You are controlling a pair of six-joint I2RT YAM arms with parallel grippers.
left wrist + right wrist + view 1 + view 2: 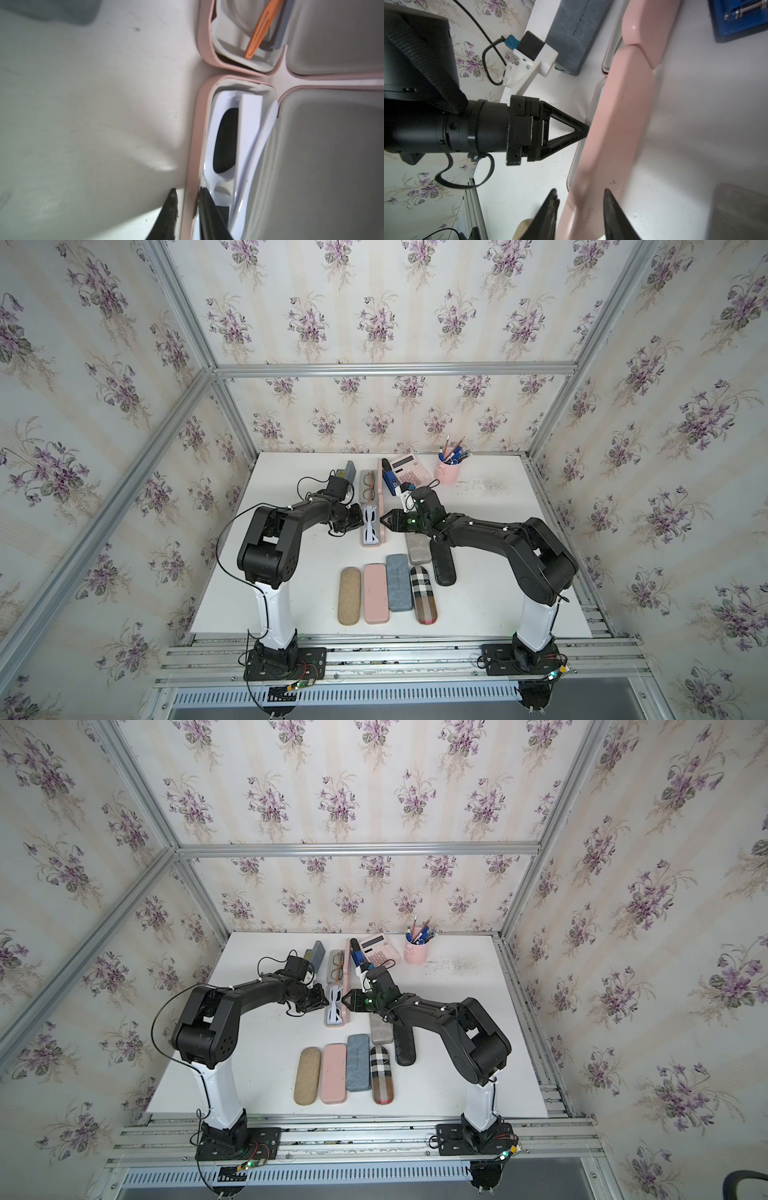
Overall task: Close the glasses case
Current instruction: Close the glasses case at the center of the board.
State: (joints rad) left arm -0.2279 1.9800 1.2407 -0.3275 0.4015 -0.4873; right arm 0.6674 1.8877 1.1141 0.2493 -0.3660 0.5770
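As the glasses case (372, 526) is lying front-to-back between them, left gripper (187, 192) is narrowly straddling its rim (192, 135), grip unclear; right gripper (580, 192), jaws apart, its lid (618, 116).

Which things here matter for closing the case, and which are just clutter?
In the job: open pink case, white sunglasses inside it, raised lid, left fingers, right fingers.

Lying about: other open pink case, row of shut cases, calculator, pen cup.
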